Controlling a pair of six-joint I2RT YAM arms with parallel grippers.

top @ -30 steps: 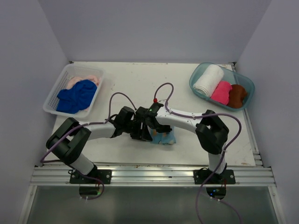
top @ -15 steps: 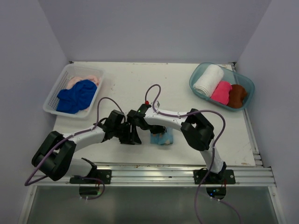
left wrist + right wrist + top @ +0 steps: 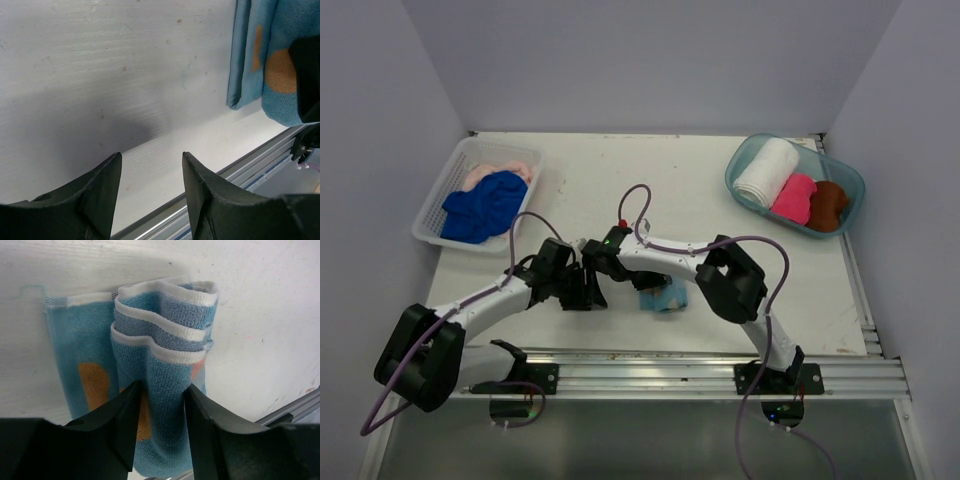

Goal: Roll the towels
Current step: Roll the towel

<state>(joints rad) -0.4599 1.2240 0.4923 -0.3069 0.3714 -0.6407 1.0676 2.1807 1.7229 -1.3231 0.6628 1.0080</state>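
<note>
The light blue cartoon-print towel [image 3: 667, 296] lies partly rolled near the table's front edge. In the right wrist view its rolled fold [image 3: 165, 390] fills the gap between my right gripper's [image 3: 161, 435] fingers, which touch it on both sides. My right gripper [image 3: 642, 283] sits at the towel's left end. My left gripper [image 3: 588, 292] stands open over bare table [image 3: 125, 75], left of the towel [image 3: 260, 55], with nothing between its fingers [image 3: 200, 190]. Royal blue [image 3: 483, 205] and pale peach [image 3: 495, 172] towels lie in the lattice basket. White [image 3: 767, 172], hot pink [image 3: 794, 198] and brown [image 3: 827, 204] rolls sit in the teal tub.
The white lattice basket [image 3: 432, 208] stands at the back left and the clear teal tub [image 3: 742, 158] at the back right. A metal rail [image 3: 640, 372] runs along the front edge. Purple cables loop above both forearms.
Both arms have drawn to the left and nearer the front edge. The left arm has stretched out lower. The blue towel has shifted slightly left with the right gripper.
</note>
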